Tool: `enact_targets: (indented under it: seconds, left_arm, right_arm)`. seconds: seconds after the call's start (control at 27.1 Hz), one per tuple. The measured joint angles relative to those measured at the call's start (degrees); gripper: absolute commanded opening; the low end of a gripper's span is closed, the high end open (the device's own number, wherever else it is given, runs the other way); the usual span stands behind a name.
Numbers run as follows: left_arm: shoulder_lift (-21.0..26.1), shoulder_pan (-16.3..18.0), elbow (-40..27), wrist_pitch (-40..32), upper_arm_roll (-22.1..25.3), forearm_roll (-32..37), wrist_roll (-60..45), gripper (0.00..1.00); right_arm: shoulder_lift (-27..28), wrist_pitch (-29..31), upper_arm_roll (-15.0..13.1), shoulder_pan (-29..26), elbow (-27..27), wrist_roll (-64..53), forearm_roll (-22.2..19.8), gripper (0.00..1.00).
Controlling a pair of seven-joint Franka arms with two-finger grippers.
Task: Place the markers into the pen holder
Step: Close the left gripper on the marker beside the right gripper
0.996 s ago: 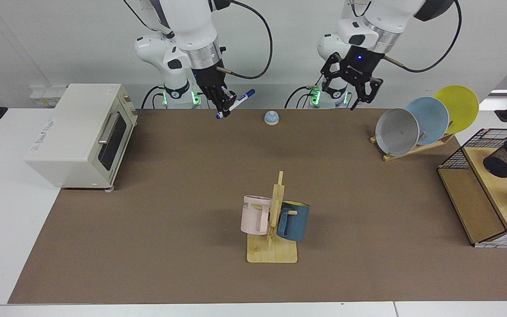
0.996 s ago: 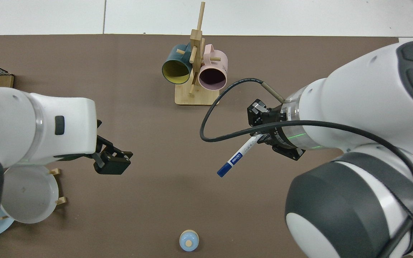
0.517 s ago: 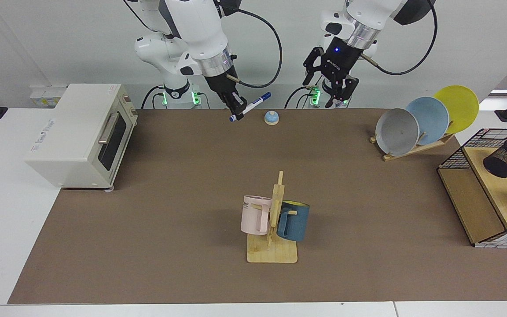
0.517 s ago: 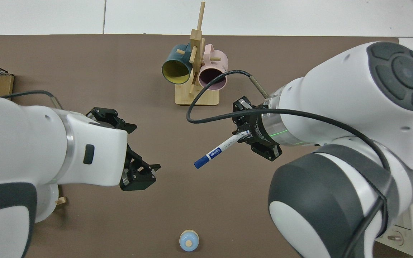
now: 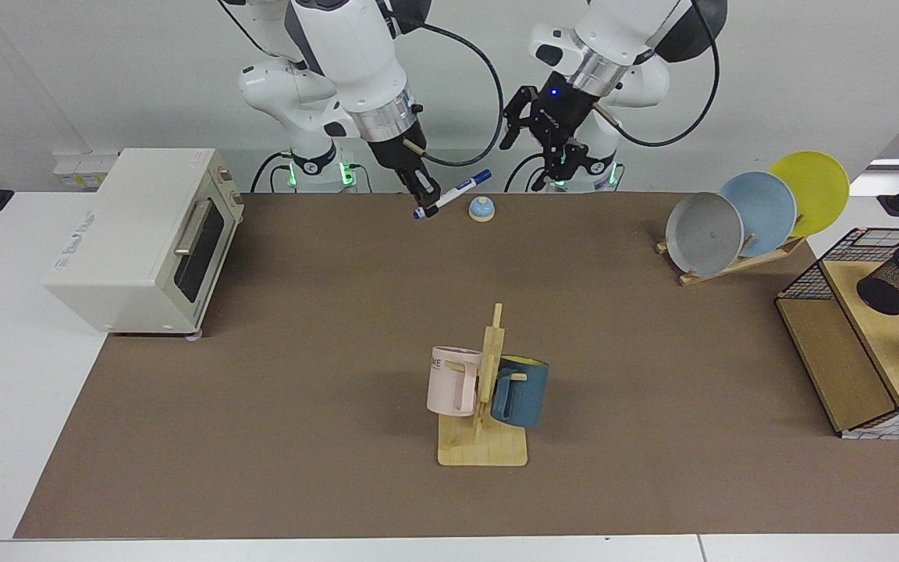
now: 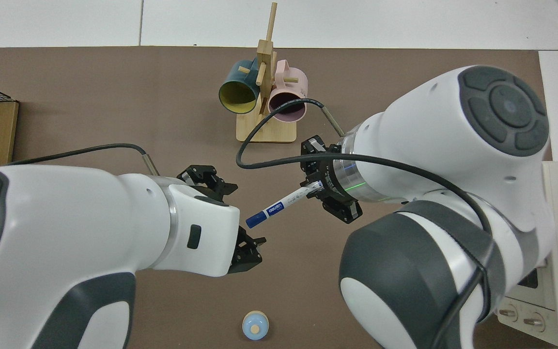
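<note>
The right gripper (image 5: 424,193) was clamped on the marker (image 6: 279,207), whose blue end pointed straight at the open left gripper (image 6: 233,218) close by.

A toaster oven (image 5: 141,238) is sitting at nine o'clock on the table (image 5: 325,328), a mug rack (image 5: 485,406) is standing near centre, and plates (image 5: 758,211) are leaning at two o'clock.
</note>
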Motion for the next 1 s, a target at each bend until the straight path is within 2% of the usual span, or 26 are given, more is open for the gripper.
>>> enact_targets:
  seconds: [0.15,0.22,0.37,0.41,0.55,0.63,0.77,1.0]
  left_arm:
    - [0.0,-1.3,-1.3,1.8,-0.2,0.0,0.0,0.96]
    - [0.0,-1.8,-1.9,2.8,-0.2,0.0,0.0,0.89]
    - [0.0,-2.6,-3.4,4.7,-0.5,0.0,0.0,0.56]
    - [0.0,-2.7,-3.7,4.9,-0.5,0.0,0.0,0.52]
    - [0.0,-3.0,-4.4,5.1,-0.5,0.0,0.0,0.2]
    - [0.0,-3.0,-4.5,5.1,-0.5,0.0,0.0,0.07]
    - [0.0,-3.0,-4.6,5.5,-0.1,0.0,0.0,0.0]
    - [0.1,-2.9,-4.7,5.9,0.3,0.0,0.0,0.0]
  right_arm:
    - [0.1,0.1,0.0,0.0,-0.2,0.5,0.0,0.0]
    - [0.2,0.1,-0.1,0.0,-0.2,0.5,0.0,0.0]
    - [0.2,0.1,-0.1,0.0,-0.2,0.5,0.0,0.0]
    - [0.2,0.1,-0.1,0.0,-0.2,0.5,0.0,0.0]
    - [0.2,0.1,-0.1,0.0,-0.2,0.5,0.0,0.0]
    - [0.2,0.1,-0.1,0.0,-0.2,0.5,0.0,0.0]
    - [0.1,-0.1,0.0,0.1,-0.3,0.5,0.0,0.0]
    - [0.1,-0.1,0.0,0.1,-0.4,0.6,0.0,0.0]
